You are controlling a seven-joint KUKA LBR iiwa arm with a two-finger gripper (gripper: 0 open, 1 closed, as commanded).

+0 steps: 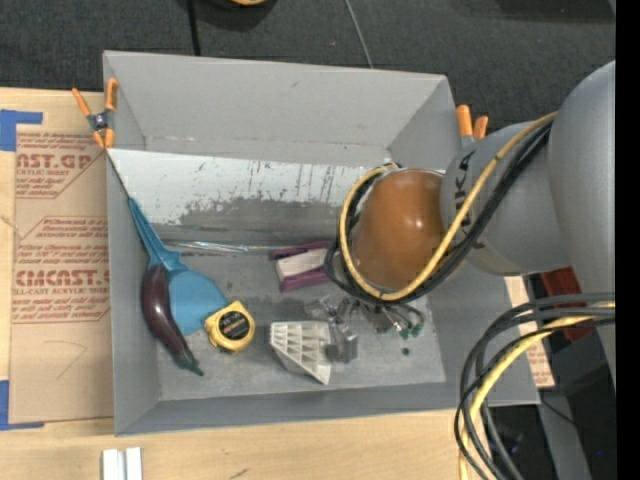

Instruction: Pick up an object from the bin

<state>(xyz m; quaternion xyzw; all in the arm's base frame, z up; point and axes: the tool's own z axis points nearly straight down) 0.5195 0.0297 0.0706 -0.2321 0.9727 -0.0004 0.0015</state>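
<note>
Presently: gripper (340, 336) low in the grey bin (270, 98), at the right end of a white ribbed plastic piece (296, 348) near the view's lower wall; whether it is apart or together cannot be told. Nearby: purple-and-white block (303, 265) above it, yellow tape measure (230, 328) to the left, then blue scoop (190, 293) and purple aubergine (162, 313)

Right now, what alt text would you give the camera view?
A robot arm reaches from the right into a grey metal bin, its tool over a white ribbed plastic piece. Left of it lie a yellow tape measure, a blue scoop and a purple aubergine; a purple-and-white block sits behind.
</note>
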